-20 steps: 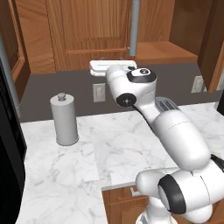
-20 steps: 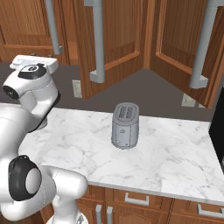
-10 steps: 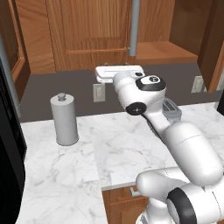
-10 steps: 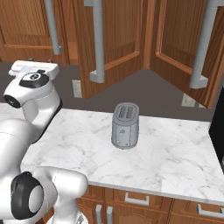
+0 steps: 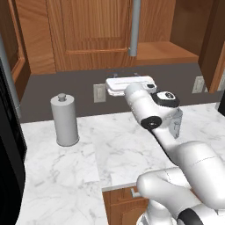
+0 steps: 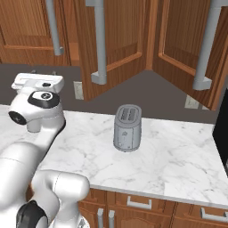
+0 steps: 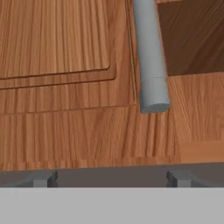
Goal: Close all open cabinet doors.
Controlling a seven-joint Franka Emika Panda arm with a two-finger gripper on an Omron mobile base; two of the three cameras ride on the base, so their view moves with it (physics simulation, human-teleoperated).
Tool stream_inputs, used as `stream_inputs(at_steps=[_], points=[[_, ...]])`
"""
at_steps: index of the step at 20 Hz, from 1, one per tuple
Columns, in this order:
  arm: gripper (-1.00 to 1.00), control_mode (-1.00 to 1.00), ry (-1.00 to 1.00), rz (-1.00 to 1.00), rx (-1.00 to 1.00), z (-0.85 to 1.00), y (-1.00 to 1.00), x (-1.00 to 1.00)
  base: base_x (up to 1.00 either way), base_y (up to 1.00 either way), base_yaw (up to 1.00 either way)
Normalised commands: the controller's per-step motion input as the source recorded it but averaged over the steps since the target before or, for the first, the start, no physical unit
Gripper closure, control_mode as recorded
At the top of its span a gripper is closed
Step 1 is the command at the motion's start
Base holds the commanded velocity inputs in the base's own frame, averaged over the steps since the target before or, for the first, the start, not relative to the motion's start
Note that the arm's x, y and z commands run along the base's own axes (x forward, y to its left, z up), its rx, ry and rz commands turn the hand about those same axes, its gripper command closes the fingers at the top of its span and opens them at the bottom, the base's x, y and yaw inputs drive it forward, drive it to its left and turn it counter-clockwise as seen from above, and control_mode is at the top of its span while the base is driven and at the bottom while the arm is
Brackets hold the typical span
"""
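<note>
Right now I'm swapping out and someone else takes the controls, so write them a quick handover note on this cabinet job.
End effector: fingers spread wide, holding nothing, raised and pointed at the lower part of a cabinet door beside its grey bar handle.
Doors: in the right base view, several upper cabinet doors hang ajar over the marble counter, angled outward with handles forward.
Done: the door ahead of the end effector is already shut.
Left: push each open door shut. Toaster and canister stand below; neither looks in the way.
</note>
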Motion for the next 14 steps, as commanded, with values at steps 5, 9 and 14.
stream_inputs(at_steps=[5, 9, 14], points=[[-1.00, -1.00, 0.20, 0.00, -0.03, 0.38, -0.13, -0.48, 0.00, 0.00, 0.00], [-1.00, -1.00, 0.22, 0.00, -0.04, 0.41, -0.04, -0.45, 0.00, 0.00, 0.00], [-1.00, -1.00, 0.21, 0.00, -0.03, 0.45, -0.04, -0.43, 0.00, 0.00, 0.00]])
